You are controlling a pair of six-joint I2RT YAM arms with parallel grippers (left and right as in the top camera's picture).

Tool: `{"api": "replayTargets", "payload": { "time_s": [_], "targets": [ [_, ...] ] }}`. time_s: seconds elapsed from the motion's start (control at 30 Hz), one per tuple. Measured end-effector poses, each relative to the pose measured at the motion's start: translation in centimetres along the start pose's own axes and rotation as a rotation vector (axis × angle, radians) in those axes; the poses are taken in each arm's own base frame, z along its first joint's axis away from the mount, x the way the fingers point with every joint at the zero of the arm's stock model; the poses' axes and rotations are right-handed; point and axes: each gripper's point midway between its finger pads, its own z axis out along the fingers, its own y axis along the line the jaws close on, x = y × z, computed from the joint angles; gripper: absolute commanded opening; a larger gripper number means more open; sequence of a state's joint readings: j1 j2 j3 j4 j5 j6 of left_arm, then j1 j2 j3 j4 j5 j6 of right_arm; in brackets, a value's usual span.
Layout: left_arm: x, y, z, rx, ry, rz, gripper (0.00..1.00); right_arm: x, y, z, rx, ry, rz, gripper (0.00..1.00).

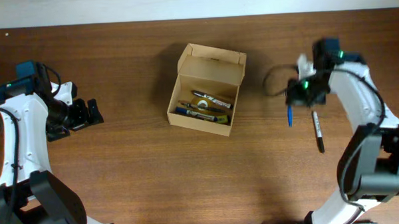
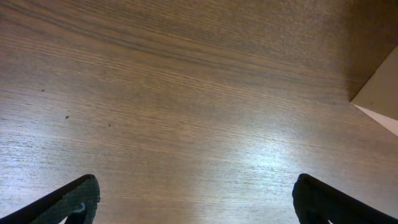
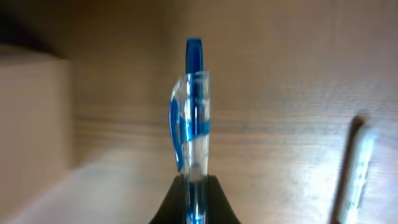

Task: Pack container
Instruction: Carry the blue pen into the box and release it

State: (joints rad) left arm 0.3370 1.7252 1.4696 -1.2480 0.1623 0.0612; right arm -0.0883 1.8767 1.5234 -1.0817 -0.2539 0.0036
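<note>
The container [image 1: 207,70] is a tan cardboard box at mid-table with its flap lid open at the back. Several markers [image 1: 204,105] lie inside it. My right gripper [image 1: 294,95] is to the right of the box, above the table, shut on a blue and clear pen [image 1: 289,114]. In the right wrist view the pen [image 3: 193,106] stands up from between the shut fingers [image 3: 194,199], and the box wall [image 3: 31,118] is at the left. My left gripper [image 1: 90,112] is far left of the box, open and empty; its fingers [image 2: 196,199] frame bare wood.
A black marker [image 1: 317,132] lies on the table right of the held pen; it also shows blurred in the right wrist view [image 3: 354,174]. A corner of the box [image 2: 379,93] shows at the right edge of the left wrist view.
</note>
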Motion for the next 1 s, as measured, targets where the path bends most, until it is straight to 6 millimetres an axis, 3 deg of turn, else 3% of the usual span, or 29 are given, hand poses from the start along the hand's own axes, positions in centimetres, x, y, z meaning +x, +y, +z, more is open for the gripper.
{"api": "replayTargets", "payload": {
  "time_s": [0.1,0.2,0.3,0.4,0.5,0.63,0.8,1.0],
  "targets": [
    [0.0,0.0,0.0,0.0,0.0,0.0,1.0,-3.2,3.8,-4.8,-0.021,-0.103,-0.086,0.04],
    [0.0,0.0,0.0,0.0,0.0,0.0,1.0,-5.3,8.9,-9.6,-0.051,-0.223,-0.236,0.04],
    [0.0,0.0,0.0,0.0,0.0,0.0,1.0,-5.7,14.9,-13.4,-0.06,-0.338,-0.475,0.04],
    [0.0,0.0,0.0,0.0,0.0,0.0,1.0,-4.1,20.3,-14.8,-0.054,-0.387,-0.746,0.04],
    [0.0,0.0,0.0,0.0,0.0,0.0,1.0,-1.2,24.3,-13.6,-0.046,-0.354,-1.015,0.04],
    [0.0,0.0,0.0,0.0,0.0,0.0,1.0,1.4,27.7,-10.7,-0.039,-0.289,-1.303,0.04],
    [0.0,0.0,0.0,0.0,0.0,0.0,1.0,1.4,28.9,-5.4,-0.023,-0.201,-1.467,0.04],
    [0.0,0.0,0.0,0.0,0.0,0.0,1.0,0.1,27.6,3.6,-0.007,-0.045,-1.5,0.04]
  ]
}}
